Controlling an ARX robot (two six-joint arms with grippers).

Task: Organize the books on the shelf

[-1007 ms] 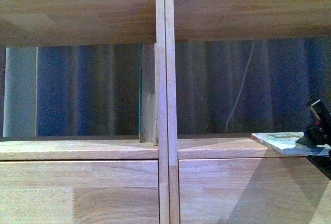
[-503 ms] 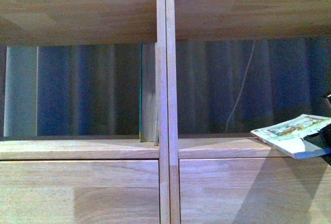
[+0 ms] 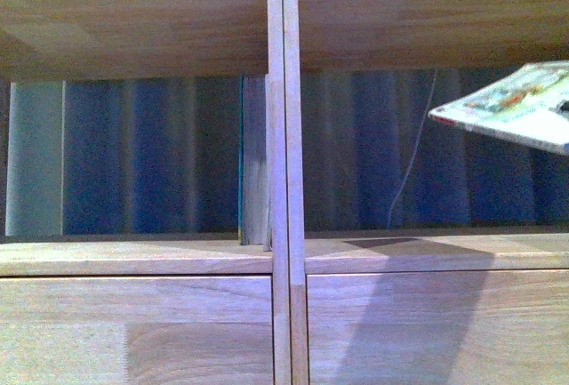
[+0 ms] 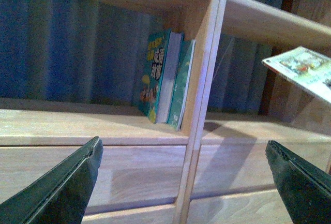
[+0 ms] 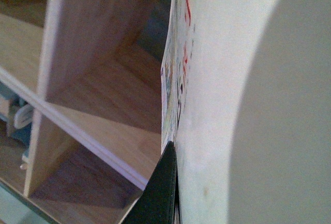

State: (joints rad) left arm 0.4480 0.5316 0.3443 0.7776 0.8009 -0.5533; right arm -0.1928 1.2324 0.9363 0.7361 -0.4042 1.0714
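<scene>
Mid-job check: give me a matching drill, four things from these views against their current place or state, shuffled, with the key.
Things:
1. white paperback
2. teal-edged book
3. left gripper
4. drawer front

Place or state:
A. standing upright against the divider
B. open, holding nothing
C. below the shelf board
D. tilted in the air, on the right side

Pairs: 1-D, 2-A, 3-B, 4-C.
</scene>
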